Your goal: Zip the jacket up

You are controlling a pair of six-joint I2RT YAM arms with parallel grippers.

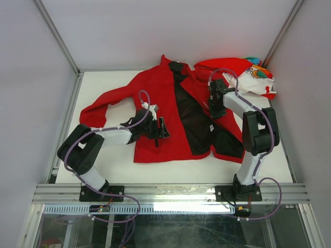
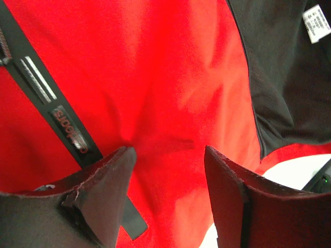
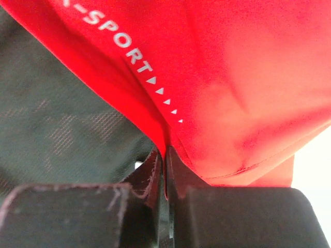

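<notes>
The red jacket (image 1: 155,98) lies open on the white table, its black lining (image 1: 194,121) showing in the middle. My left gripper (image 1: 161,129) is open and low over the jacket's left front panel; in the left wrist view (image 2: 168,152) red fabric lies between the fingers, with the dark pocket zip (image 2: 62,121) just to the left. My right gripper (image 1: 213,109) is shut on a fold of the right front panel. In the right wrist view (image 3: 165,152) the pinched red fabric sits just below the white chest lettering (image 3: 124,49), beside the black mesh lining (image 3: 51,113).
A smaller red-and-white garment with colourful print (image 1: 253,77) lies at the back right, touching the jacket. White enclosure walls stand to the left, right and behind. Bare white table (image 1: 114,165) shows in front of the hem. A white label (image 2: 315,23) hangs on the lining.
</notes>
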